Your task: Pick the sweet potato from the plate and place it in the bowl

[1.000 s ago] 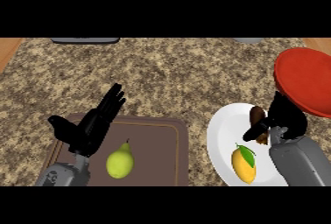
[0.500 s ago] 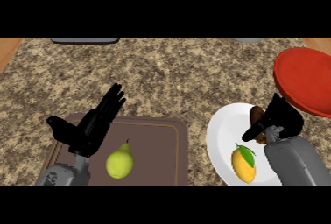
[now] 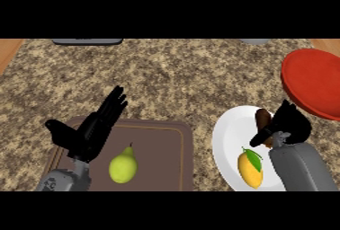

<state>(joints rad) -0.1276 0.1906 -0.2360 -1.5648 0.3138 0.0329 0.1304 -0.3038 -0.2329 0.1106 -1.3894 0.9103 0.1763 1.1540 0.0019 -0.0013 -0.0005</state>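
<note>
Head view: granite counter (image 3: 172, 76) seen from steeply above, with wooden edges showing at the far left and far right corners.
Left hand (image 3: 90, 130): over the left part of a brown cutting board (image 3: 163, 157), fingers straight and spread, holding nothing.
Green pear (image 3: 123, 165): lies on the board, just right of the left forearm, stem pointing far.
White plate (image 3: 229, 139): right of the board; its right side is covered by the right arm.
Mango (image 3: 251, 168): yellow-orange with a green leaf, on the near part of the plate, beside the grey forearm.
Sweet potato (image 3: 263, 119): dark brown, on the far part of the plate; its far end, left side and a bit of its near end show, the rest is behind the hand.
Right hand (image 3: 289, 126): over the plate, fingers curled round the sweet potato.
Red bowl (image 3: 315, 83): far right, beyond the plate with a strip of counter between them, cut off by the right edge.
Far edge: a dark flat object at the left and a grey one at the right, both too cut off to identify.
Writing: none readable.
</note>
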